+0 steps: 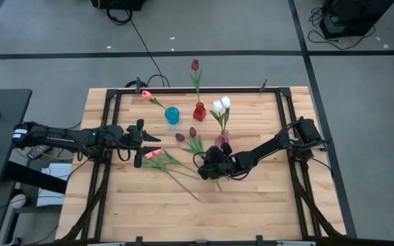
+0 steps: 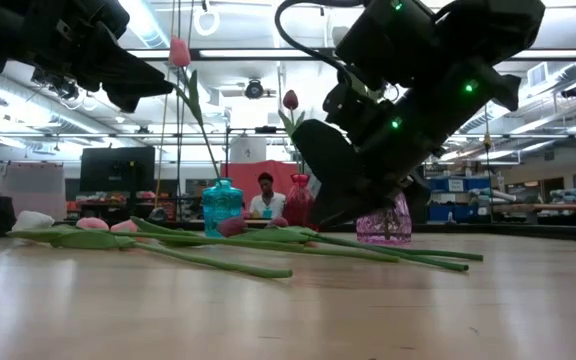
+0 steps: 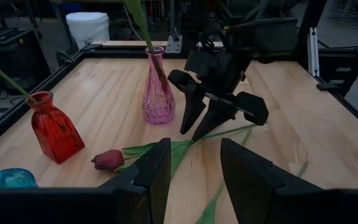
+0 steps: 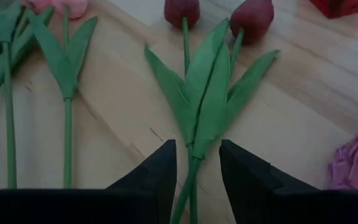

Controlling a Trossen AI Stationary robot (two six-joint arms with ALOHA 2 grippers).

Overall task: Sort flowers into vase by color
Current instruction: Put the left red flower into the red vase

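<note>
Two dark red tulips [image 4: 252,17] lie on the table with leaves overlapping, and two pink ones [image 1: 153,154] lie to their left. My right gripper [image 4: 197,168] slants down over the dark red tulips' stems [image 4: 190,177]. It is open, with a finger on either side of the stems and a gap showing. My left gripper [image 3: 194,180] hovers open at the table's left, above the pink heads. The blue vase [image 1: 172,115] holds a pink tulip, the red vase [image 1: 199,111] a dark red one, and the pink vase [image 1: 222,139] white ones.
The pink vase [image 3: 158,93] stands just beyond my right gripper [image 3: 204,121], toward the far edge. The loose stems [image 2: 218,262] run across the middle of the table toward the near side. Bare wood lies toward the near edge [image 1: 252,212]. A person sits in the room beyond [image 2: 265,195].
</note>
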